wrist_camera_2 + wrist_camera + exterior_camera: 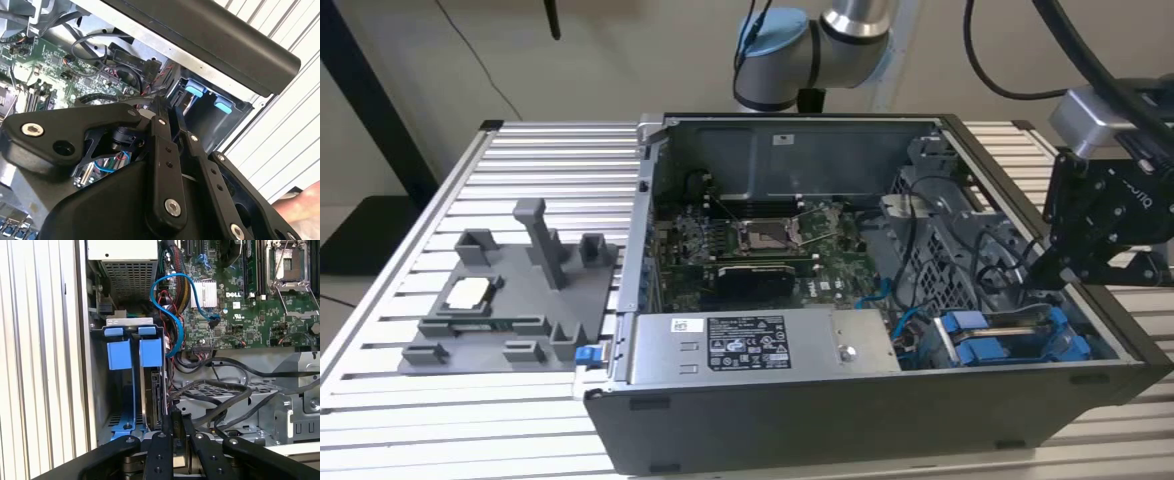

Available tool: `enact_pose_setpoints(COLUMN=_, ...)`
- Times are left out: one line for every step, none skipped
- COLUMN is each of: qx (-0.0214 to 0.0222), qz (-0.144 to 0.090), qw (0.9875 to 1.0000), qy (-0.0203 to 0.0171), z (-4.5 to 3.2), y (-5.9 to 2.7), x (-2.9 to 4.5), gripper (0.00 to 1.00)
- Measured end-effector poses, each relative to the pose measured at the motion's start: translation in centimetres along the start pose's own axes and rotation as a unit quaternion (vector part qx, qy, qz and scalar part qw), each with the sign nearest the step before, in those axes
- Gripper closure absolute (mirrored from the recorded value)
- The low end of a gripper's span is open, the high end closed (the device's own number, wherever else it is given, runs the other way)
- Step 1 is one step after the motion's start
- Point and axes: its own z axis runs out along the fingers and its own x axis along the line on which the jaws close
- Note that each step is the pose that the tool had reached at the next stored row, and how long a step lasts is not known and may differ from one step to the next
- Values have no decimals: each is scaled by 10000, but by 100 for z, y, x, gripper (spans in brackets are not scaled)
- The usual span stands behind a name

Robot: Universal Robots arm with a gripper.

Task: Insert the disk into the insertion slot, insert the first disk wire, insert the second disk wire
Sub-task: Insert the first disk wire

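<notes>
Your gripper (177, 416) (161, 106) sits closest to the lens in both wrist views. Count one, fingers (167, 432) drawn together with barely a sliver between. Something thin is most likely pinched there. It hangs tips-down just beside the insertion slot (100, 390).

One disk (156, 390) stands edge-on inside that slot, and its two blue tabs (120, 354) face the first wrist view.

Around it:
- One blue cable (167, 300) loops from beside the slot across the motherboard (240, 305).
- Several black cables (225, 390) cross the one perforated cage (220, 402) just beside the fingertips, crowding that side.

In the exterior view you get one open computer case (854, 425) on the slatted table (534, 160). One power-supply box (761, 345) lies along its near edge. One grey fixture (507, 300) sits at the exterior view's left, well apart.
</notes>
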Motion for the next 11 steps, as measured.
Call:
enact_pose_setpoints(qx=0, qz=0, qw=10000, qy=1, z=1, y=0, x=0, gripper=81)
enact_pose_setpoints(qx=0, qz=0, qw=10000, qy=1, z=2, y=0, x=1, gripper=81)
enact_pose_setpoints(qx=0, qz=0, qw=10000, qy=0, z=5, y=0, x=3, gripper=81)
enact_pose_setpoints(qx=0, qz=0, qw=10000, qy=-1, z=9, y=-1, x=4, gripper=81)
enact_pose_setpoints(qx=0, qz=0, qw=10000, qy=0, z=11, y=-1, x=5, gripper=81)
enact_pose_setpoints(qx=0, qz=0, qw=10000, qy=0, z=15, y=-1, x=6, gripper=81)
enact_pose_setpoints(qx=0, qz=0, qw=10000, qy=-1, z=18, y=-1, x=8, gripper=81)
enact_pose_setpoints(qx=0, qz=0, qw=10000, qy=0, z=22, y=-1, x=9, gripper=81)
enact_pose_setpoints(qx=0, qz=0, qw=10000, qy=0, z=25, y=-1, x=10, gripper=81)
enact_pose_setpoints(qx=0, qz=0, qw=10000, qy=0, z=26, y=-1, x=10, gripper=81)
enact_pose_setpoints(qx=0, qz=0, qw=10000, qy=0, z=26, y=-1, x=10, gripper=81)
